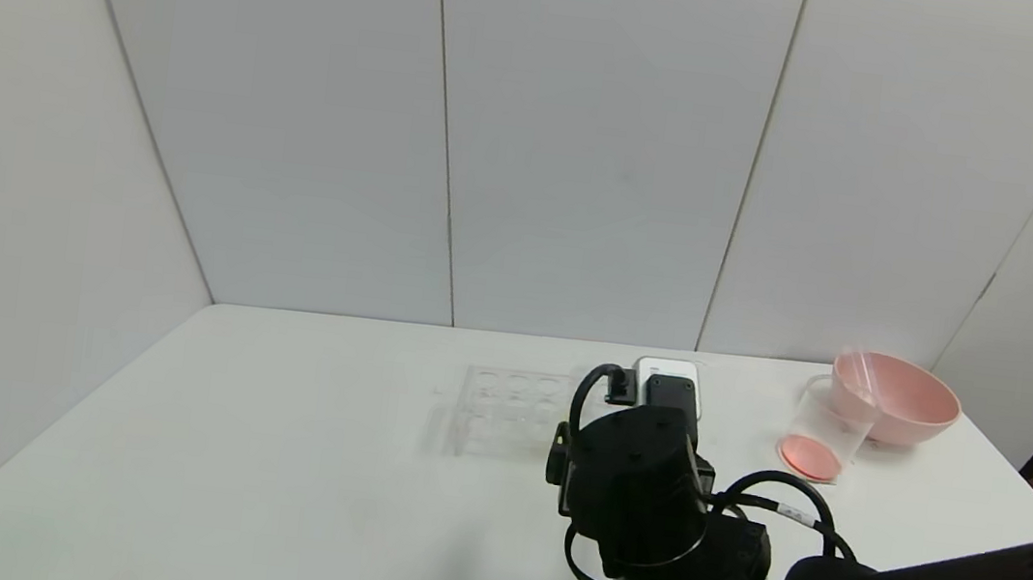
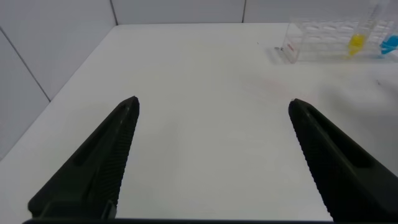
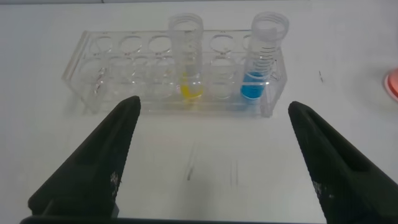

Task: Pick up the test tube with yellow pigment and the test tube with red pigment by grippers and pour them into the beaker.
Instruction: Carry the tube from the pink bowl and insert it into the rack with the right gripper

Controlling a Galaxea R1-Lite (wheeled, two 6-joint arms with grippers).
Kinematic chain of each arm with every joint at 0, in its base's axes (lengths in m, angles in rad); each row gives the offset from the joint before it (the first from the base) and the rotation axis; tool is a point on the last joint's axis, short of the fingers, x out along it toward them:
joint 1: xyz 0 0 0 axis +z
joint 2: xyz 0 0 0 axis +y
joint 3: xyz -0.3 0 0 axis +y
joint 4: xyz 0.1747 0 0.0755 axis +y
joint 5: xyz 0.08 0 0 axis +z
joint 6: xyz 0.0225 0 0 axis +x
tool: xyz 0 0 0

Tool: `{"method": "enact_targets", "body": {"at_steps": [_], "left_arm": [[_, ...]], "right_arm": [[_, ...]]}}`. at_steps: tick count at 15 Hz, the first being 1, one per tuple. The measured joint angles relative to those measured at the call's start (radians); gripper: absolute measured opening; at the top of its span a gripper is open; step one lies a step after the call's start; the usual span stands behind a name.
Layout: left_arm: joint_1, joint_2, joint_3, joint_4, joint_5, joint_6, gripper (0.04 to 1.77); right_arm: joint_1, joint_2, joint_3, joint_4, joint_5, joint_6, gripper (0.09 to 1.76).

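The right gripper point(image 3: 211, 155) hovers low over the table point(image 1: 264, 456), aimed at the clear rack point(image 3: 174, 81), fingers spread wide and empty. The yellow tube point(image 3: 188, 62) stands upright in the rack, a blue tube point(image 3: 264, 59) two holes along. The left gripper point(image 2: 211, 155) hangs above bare table, likewise wide open and empty. The beaker point(image 1: 823, 432), red liquid at its bottom, holds a leaning tube point(image 1: 862, 373) beside a pink bowl point(image 1: 898, 397).

yellow-tipped test tube point(image 3: 190, 84), blue-tipped tube point(image 3: 255, 87), pink bowl point(image 1: 898, 397), white table point(image 1: 264, 456)
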Motion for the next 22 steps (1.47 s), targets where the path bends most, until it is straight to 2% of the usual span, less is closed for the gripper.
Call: {"method": "enact_targets", "body": {"at_steps": [5,11,22], "left_arm": [[0.000,0.000,0.000,0.000,0.000,0.000,1.72],[0.000,0.000,0.000,0.000,0.000,0.000,1.72],[0.000,0.000,0.000,0.000,0.000,0.000,1.72]], "right_arm": [[0.000,0.051,-0.028,-0.002,0.071,-0.003,1.70],[-0.042,0.107,-0.090,-0.002,0.159,-0.048,1.71],[-0.129,0.216,-0.256,-0.003,0.172,-0.140,1.71]]}}
